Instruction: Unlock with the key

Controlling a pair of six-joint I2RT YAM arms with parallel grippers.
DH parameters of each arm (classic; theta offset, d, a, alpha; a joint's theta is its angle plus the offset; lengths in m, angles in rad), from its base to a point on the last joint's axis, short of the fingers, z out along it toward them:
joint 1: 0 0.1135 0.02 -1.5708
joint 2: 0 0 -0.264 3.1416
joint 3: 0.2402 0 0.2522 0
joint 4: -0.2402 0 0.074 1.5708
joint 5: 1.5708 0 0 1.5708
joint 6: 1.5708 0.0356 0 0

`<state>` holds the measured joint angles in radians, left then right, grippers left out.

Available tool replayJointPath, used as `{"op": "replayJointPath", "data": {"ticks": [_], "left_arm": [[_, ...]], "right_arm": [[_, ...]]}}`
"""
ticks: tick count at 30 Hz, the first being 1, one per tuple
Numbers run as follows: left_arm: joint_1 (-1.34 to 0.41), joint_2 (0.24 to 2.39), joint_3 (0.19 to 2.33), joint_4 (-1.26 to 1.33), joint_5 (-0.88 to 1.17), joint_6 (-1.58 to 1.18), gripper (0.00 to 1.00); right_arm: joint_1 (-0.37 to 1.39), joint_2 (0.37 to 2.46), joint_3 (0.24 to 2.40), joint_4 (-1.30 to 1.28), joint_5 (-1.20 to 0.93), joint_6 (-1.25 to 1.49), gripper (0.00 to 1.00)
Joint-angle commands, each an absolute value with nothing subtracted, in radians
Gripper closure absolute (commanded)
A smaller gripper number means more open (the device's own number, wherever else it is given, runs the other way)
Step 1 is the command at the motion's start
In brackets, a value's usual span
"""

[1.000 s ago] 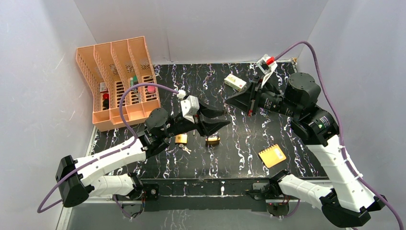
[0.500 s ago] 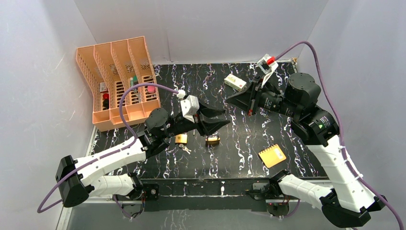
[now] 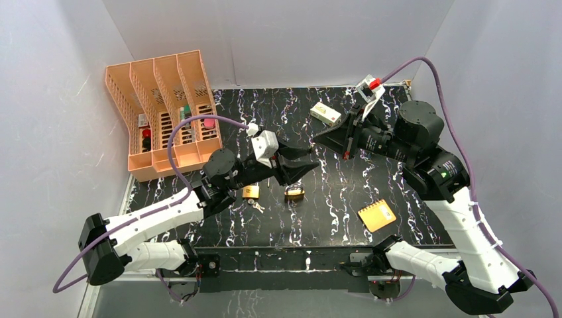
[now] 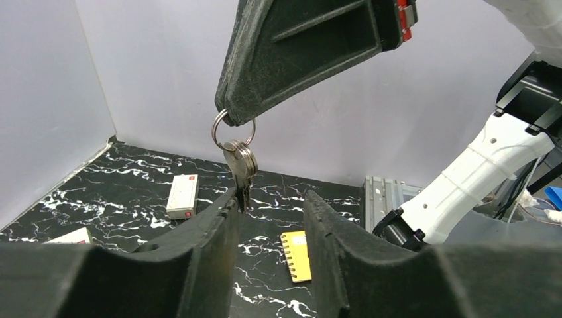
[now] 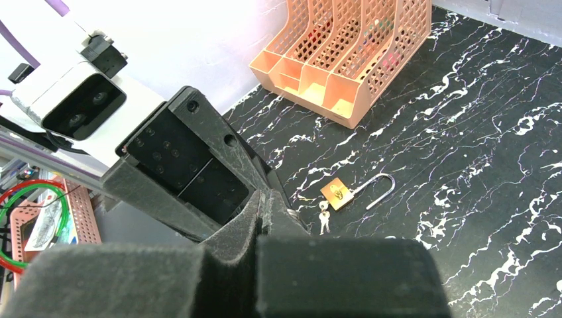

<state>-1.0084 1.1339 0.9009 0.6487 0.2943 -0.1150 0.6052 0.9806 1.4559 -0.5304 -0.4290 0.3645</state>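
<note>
**Position.** The key [image 4: 240, 161] hangs in the air above the table [image 3: 331, 199], between the two arms. It is one of a small bunch on a wire ring. The blades point down into the gap of the left gripper [image 4: 268, 199].

**Jaws.** The right gripper [image 4: 232, 118] is closed, its tips pinching the ring only. The left gripper's jaws stand apart with nothing clamped. The blade tips hang just beside one finger [image 4: 222, 218]; I cannot tell whether they touch it.

**Handling, as judged.**
- The key looks light, stiff, thin and smooth, so it is likely to slip on the pads.
- Held by the ring, it can swing and twist, so the blade's direction is not fixed.
- The best hold is across the flat faces of the round head just under the ring. This leaves the blade free and aligned for the keyhole.
- The leaves of the bunch lie stacked, so a pinch may catch more than one.

**Other items.** Two brass padlocks [image 3: 250, 191] [image 3: 295, 193] lie on the table below, well apart from the hanging bunch. One shows its shackle swung open.
</note>
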Motion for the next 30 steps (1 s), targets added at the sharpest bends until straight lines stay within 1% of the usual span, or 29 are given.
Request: {"op": "replayJointPath", "data": {"ticks": [1, 3, 7, 10, 12, 17, 22, 30], "left_arm": [[-1.011, 1.14, 0.955, 0.674, 0.27, -0.085, 0.67], [-1.011, 1.143, 0.956, 0.673, 0.27, -0.083, 0.73], [-1.012, 1.136, 0.953, 0.672, 0.267, -0.084, 0.81], [-1.011, 1.128, 0.949, 0.669, 0.265, -0.082, 0.9], [-1.011, 1.122, 0.946, 0.665, 0.264, -0.082, 0.93], [-1.011, 1.108, 0.937, 0.655, 0.261, -0.081, 0.94], [-1.011, 1.098, 0.931, 0.651, 0.259, -0.08, 1.0], [-1.011, 1.088, 0.928, 0.637, 0.256, -0.072, 1.0]], "right_arm": [[0.609, 0.962, 1.489, -0.511, -0.437, 0.37, 1.0], [0.609, 0.961, 1.492, -0.517, -0.431, 0.365, 1.0], [0.608, 0.959, 1.49, -0.528, -0.418, 0.355, 1.0], [0.609, 0.956, 1.488, -0.532, -0.407, 0.35, 1.0], [0.609, 0.955, 1.487, -0.534, -0.4, 0.346, 1.0], [0.609, 0.954, 1.492, -0.542, -0.394, 0.341, 1.0], [0.608, 0.957, 1.494, -0.543, -0.393, 0.341, 1.0], [0.608, 0.956, 1.496, -0.548, -0.394, 0.34, 1.0]]}}
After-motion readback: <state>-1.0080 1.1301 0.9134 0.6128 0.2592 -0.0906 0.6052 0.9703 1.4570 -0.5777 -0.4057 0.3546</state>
